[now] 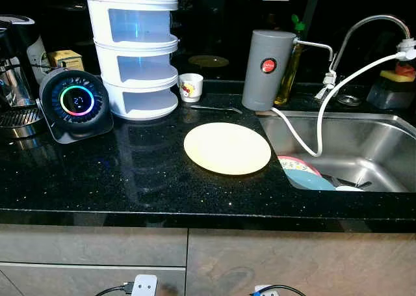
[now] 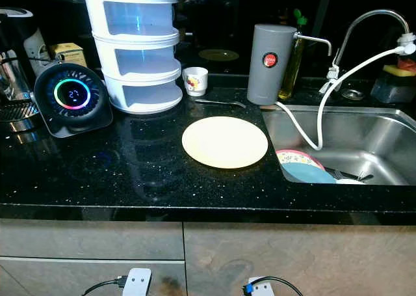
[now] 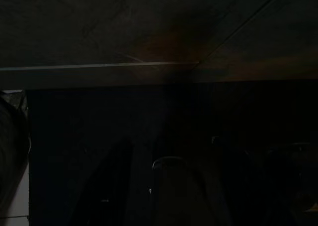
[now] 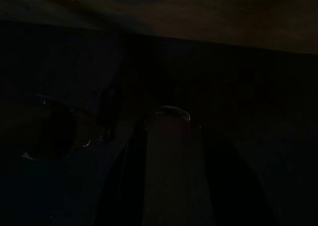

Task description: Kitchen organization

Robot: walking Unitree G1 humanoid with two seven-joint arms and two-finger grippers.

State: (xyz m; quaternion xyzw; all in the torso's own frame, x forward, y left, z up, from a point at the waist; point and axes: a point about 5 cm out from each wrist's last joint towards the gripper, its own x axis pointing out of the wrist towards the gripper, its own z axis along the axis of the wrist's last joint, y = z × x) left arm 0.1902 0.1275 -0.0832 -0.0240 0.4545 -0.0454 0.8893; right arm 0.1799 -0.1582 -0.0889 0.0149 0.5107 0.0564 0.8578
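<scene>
Pale plate (image 1: 227, 148) flat on black counter (image 1: 97, 172) — beside sink (image 1: 364, 140); arms idle

The 2 head views look forward and down, sharing countertop (image 1: 97, 179), plate (image 1: 227, 148) and sink (image 2: 364, 130); the 2 wrist views are dark.

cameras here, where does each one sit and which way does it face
Left eye view: on the head, looking down at the counter, plate and sink; parts of both arms at the bottom edge.
Right eye view: same head, same scene slightly shifted; both eyes share the plate and cup.
Left wrist view: on the left wrist, very dark, facing a cabinet front.
Right wrist view: on the right wrist, very dark; little can be made out.
</scene>
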